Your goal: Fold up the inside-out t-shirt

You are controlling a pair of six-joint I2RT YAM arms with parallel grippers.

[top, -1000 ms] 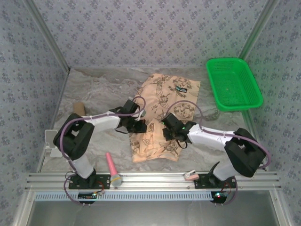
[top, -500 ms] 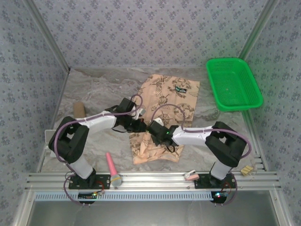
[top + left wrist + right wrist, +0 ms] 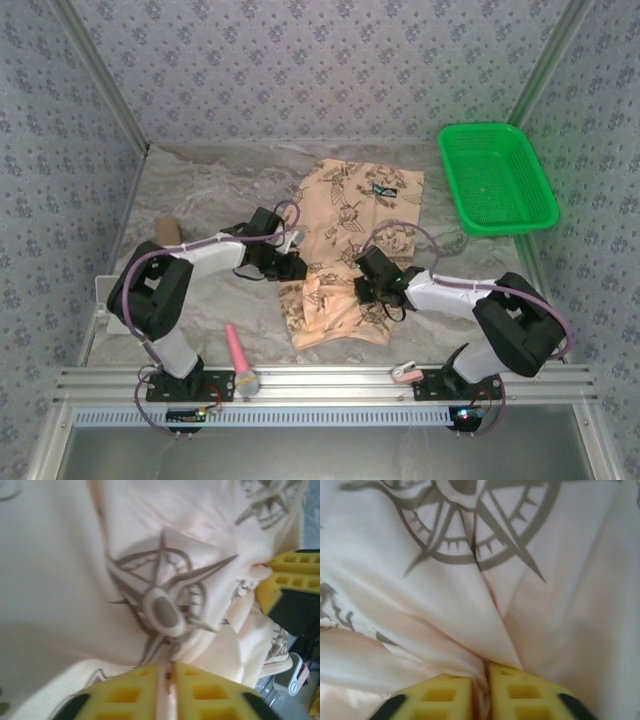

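Mid-table, left of the green basket (image 3: 497, 176): the inside-out t-shirt (image 3: 350, 235), rumpled. Pinched at its left edge by the left gripper (image 3: 291, 268) and near its right edge by the right gripper (image 3: 369, 291), cloth clamped between yellow fingers (image 3: 135, 695).

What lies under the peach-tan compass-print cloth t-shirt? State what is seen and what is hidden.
The grey marbled table shows around the peach-tan cloth t-shirt, so the cloth rests on it. Anything else beneath is covered.
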